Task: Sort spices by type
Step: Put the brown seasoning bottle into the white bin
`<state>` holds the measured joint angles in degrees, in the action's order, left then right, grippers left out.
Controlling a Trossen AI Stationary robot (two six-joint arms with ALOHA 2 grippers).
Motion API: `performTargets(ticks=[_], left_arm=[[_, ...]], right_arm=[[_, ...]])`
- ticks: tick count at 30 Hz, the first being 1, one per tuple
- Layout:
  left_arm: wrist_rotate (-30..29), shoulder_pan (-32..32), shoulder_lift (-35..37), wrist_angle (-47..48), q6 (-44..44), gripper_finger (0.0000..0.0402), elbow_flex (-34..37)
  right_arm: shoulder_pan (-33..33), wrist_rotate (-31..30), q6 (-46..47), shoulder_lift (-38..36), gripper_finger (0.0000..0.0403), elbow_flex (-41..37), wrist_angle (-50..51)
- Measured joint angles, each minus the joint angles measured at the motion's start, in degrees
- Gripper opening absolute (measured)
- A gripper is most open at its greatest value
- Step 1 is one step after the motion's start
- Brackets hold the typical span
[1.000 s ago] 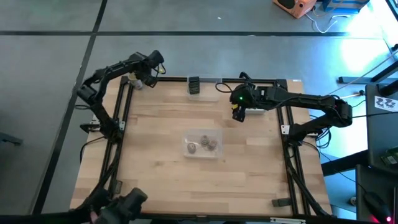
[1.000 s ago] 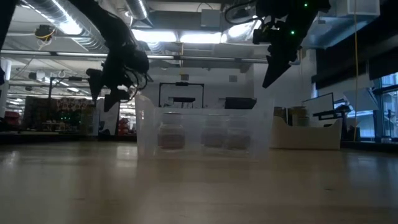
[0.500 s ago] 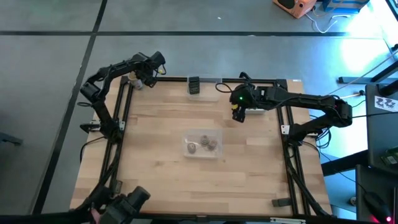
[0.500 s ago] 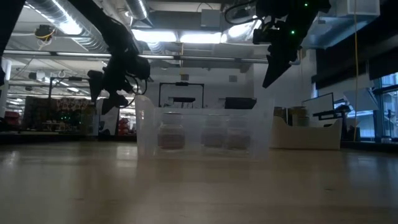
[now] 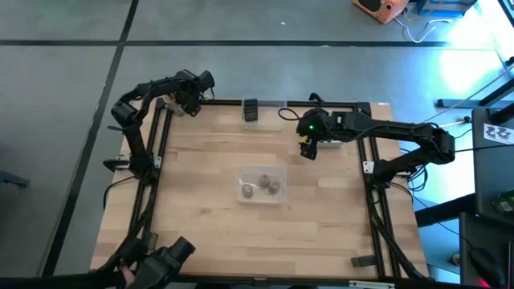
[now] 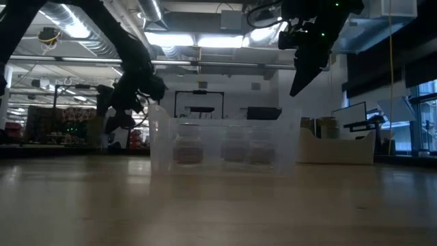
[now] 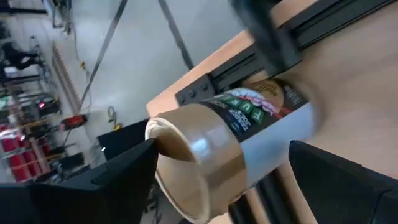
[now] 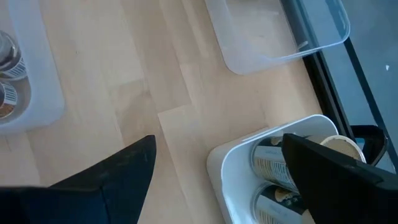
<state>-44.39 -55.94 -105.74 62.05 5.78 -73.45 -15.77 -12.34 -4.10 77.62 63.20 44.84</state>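
Nearest the table's front edge, by the high view, we note bare wood (image 5: pixel 201 233) between a black arm-like device at the left and a small black bracket at the right. Mid-table stands a clear plastic bin (image 5: pixel 261 185) holding three small grey-brown round jars (image 5: pixel 263 185); in the low view these jars (image 6: pixel 222 149) show as dim upright shapes behind the bin's wall (image 6: pixel 287 140).

Farther back on the right side, we find the right gripper (image 5: pixel 307 149) hanging above the table, well apart from the bin. Its fingers stand wide apart and hold nothing; the right wrist view shows both dark fingers (image 8: pixel 118 174) spread with bare wood between them. Below it in that view lies a white rectangular tray (image 8: pixel 227 163) with round tan-topped jars (image 8: pixel 292 162) standing upright in it, and beyond that a second clear bin (image 8: pixel 273 37) at the table's rear edge. The low view shows the right gripper (image 6: pixel 300 72) raised well above the table.

At the rear edge, near the middle, we see a dark boxy container (image 5: pixel 250 110) inside the clear bin there.

Farthest back, at the rear left corner, the left gripper (image 5: pixel 186 99) reaches over the frame rail. In the left wrist view its fingers (image 7: pixel 118 180) are spread wide on either side of a tan-topped jar (image 7: pixel 230 155) with a printed label, which stands upright by the table's corner and the black rail. We cannot tell whether the fingers touch it.
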Motion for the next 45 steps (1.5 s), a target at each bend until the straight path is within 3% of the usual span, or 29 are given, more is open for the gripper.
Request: performTargets(ticks=[9,26,34,39,45], left_arm=[[3.3,1.2,0.7,0.7,-2.2,0.0341,0.0],[13.0,11.6,5.6,4.5,0.4,0.0341,0.1],[13.4,16.6,10.7,5.0,2.2,0.0341,0.2],[14.0,15.5,14.3,5.0,0.6,0.0341,0.2],[22.2,9.2,15.1,4.6,-3.5,0.0341,0.2]], right_arm=[[0.0,0.0,-0.2,0.0,0.0347,0.0,-0.4],[0.0,0.0,-0.3,0.0,0.0347,0.0,-0.2],[0.0,0.0,-0.4,0.0,0.0347,0.0,-0.2],[0.0,0.0,-0.4,0.0,0.0347,0.0,-0.2],[0.0,0.0,-0.4,0.0,0.0347,0.0,-0.2]])
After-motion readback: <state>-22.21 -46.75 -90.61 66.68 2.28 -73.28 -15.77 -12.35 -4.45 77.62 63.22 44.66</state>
